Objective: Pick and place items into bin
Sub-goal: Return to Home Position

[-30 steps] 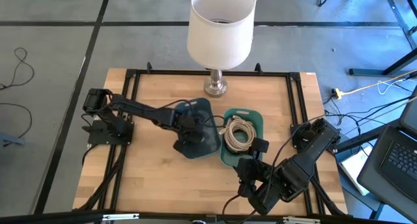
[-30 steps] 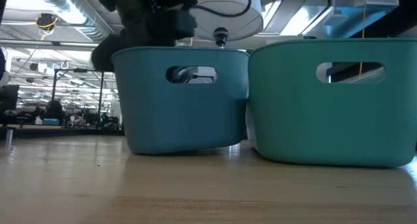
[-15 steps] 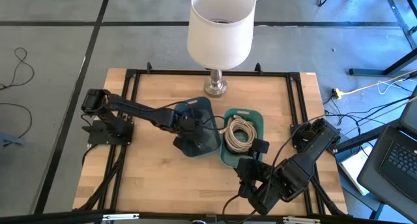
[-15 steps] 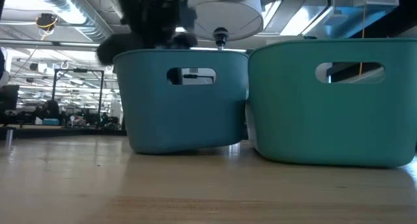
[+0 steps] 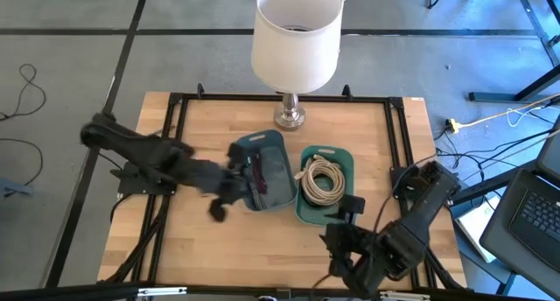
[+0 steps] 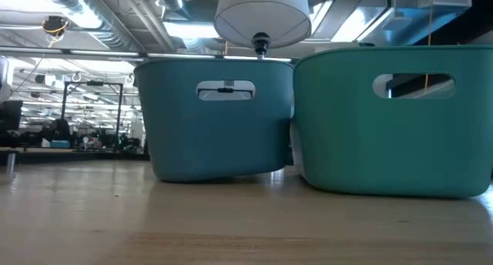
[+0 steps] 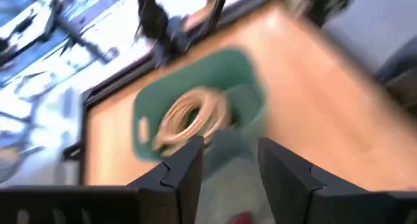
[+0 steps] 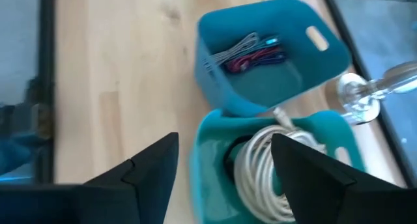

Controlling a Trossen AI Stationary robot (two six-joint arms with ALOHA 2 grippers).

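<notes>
the white-shaded lamp (image 5: 296, 38) stands at the far edge of the table (image 5: 201, 248), behind my two bins; the blue bin (image 5: 267, 171) and the green bin (image 5: 325, 185) sit side by side, touching; a coiled white cable (image 5: 320, 180) fills the green bin, and red and grey strap pieces (image 8: 251, 51) lie in the blue bin; my left gripper (image 7: 229, 146) hangs just beside the blue bin, fingers apart and empty; my right gripper (image 8: 225, 138) is near the table's front edge, spread wide, holding nothing
</notes>
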